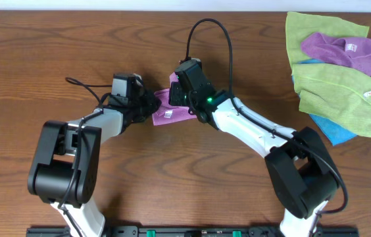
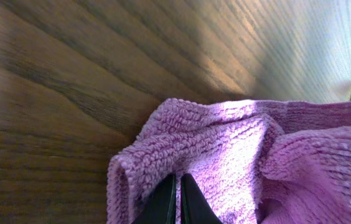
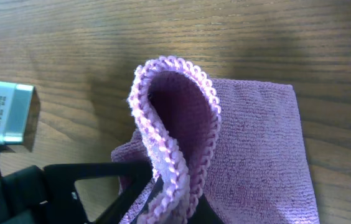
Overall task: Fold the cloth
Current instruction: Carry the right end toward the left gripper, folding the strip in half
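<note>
A small purple cloth (image 1: pixel 170 114) lies on the wood table between my two grippers. My left gripper (image 1: pixel 151 104) sits at its left edge with its black jaws shut on the cloth (image 2: pixel 225 155), the fingertips (image 2: pixel 177 182) pinching a fold. My right gripper (image 1: pixel 187 99) is at the cloth's top right. Its jaws (image 3: pixel 174 200) are shut on a looped, stitched edge of the cloth (image 3: pixel 182 118), which stands up above the flat part (image 3: pixel 262 155).
A pile of green (image 1: pixel 343 92), purple (image 1: pixel 340 47) and blue (image 1: pixel 333 131) cloths lies at the table's far right. The left arm's black gripper body and a grey label block (image 3: pixel 7 112) show at the left of the right wrist view. Cables arch over the table.
</note>
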Tool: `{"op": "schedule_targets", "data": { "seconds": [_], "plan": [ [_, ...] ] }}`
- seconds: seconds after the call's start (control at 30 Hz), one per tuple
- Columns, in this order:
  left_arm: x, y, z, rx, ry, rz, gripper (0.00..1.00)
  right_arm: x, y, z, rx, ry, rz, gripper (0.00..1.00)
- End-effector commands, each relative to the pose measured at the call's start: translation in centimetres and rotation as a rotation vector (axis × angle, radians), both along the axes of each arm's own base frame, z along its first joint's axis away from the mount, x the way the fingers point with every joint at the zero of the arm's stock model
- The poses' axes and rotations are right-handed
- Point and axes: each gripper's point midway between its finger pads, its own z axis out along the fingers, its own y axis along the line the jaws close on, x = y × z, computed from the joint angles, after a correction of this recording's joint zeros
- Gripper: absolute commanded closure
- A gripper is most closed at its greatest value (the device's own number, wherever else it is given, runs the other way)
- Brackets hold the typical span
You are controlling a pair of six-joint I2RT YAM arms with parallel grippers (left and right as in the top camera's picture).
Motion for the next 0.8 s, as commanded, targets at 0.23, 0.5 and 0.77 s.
{"op": "schedule_targets", "data": {
  "seconds": [0.23,0.5,0.77],
  "plan": [
    [1.8,3.7,5.8,0.012,-0.133,0.043,0.94,-0.5,1.1,-1.2,-0.037,0.003,0.039,0.99],
    [1.9,5.5,7.5,0.013,-0.153,0.081,0.94,-2.0,2.9,-1.6,-0.057,-0.003,0.092,0.99],
    [2.0,5.7,9.3,0.009,-0.197,0.087,0.94,-2.4,3.5,-1.6,-0.058,-0.006,0.104,0.68]
  ]
}}
